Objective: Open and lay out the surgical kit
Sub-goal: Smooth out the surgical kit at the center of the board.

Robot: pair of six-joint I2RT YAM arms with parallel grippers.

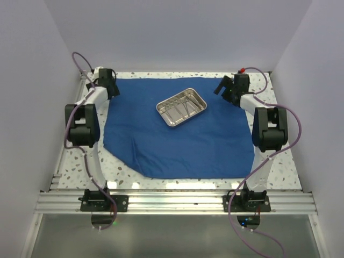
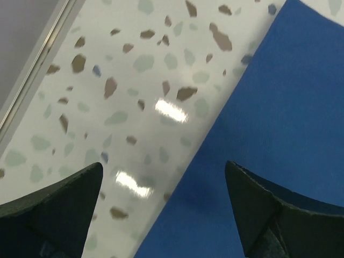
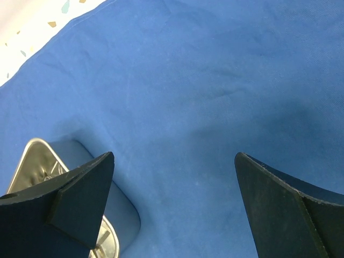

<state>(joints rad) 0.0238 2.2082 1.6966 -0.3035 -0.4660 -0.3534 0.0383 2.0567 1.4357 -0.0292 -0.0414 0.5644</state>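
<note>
The royal-blue cloth [image 1: 177, 145] lies spread flat over the table. On it, toward the back, stands the shiny steel tray [image 1: 195, 98], set at an angle, with slim silver instruments [image 1: 179, 109] lying inside. My left gripper [image 1: 113, 89] is at the cloth's far left corner. In the left wrist view it [image 2: 164, 166] stands open over the cloth's edge [image 2: 269, 140], holding nothing. My right gripper [image 1: 221, 89] is near the far right corner, right of the tray. It [image 3: 173, 156] is open above the cloth [image 3: 204, 91], with a tray corner [image 3: 29, 161] at its left finger.
The speckled white tabletop [image 1: 75, 166] shows around the cloth, widest on the left [image 2: 123, 80]. A metal rail [image 1: 172, 203] runs along the near edge with both arm bases. Pale walls enclose the left, right and back sides.
</note>
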